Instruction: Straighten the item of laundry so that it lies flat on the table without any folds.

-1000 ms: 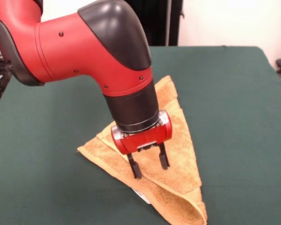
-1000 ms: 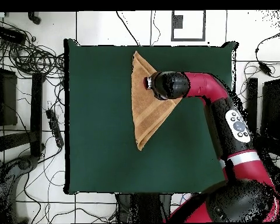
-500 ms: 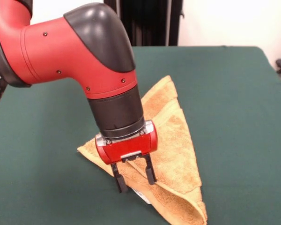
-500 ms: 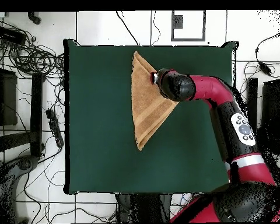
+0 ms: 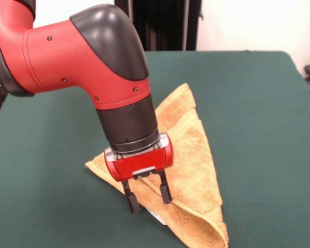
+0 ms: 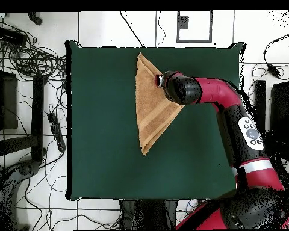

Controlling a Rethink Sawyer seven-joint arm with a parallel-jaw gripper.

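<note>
The item of laundry (image 5: 191,150) is an orange-tan towel folded over into a triangle on the green table (image 5: 258,103). A small white tag (image 5: 156,216) shows at its near folded edge. My gripper (image 5: 148,199) stands open over that near-left edge, one finger on the towel and the other at its border, close to the tag. In the overhead view the towel (image 6: 150,111) is a long triangle along the table's upper middle. There the arm's wrist covers the gripper (image 6: 161,79) at the towel's right edge.
The green cloth-covered table (image 6: 111,150) stretches wide around the towel on all sides but one. Cables and black stands (image 6: 32,60) lie on the floor beyond the table's left edge in the overhead view.
Over the last second the gripper moved left and toward the near edge of the towel. In the last half second nothing has shifted.
</note>
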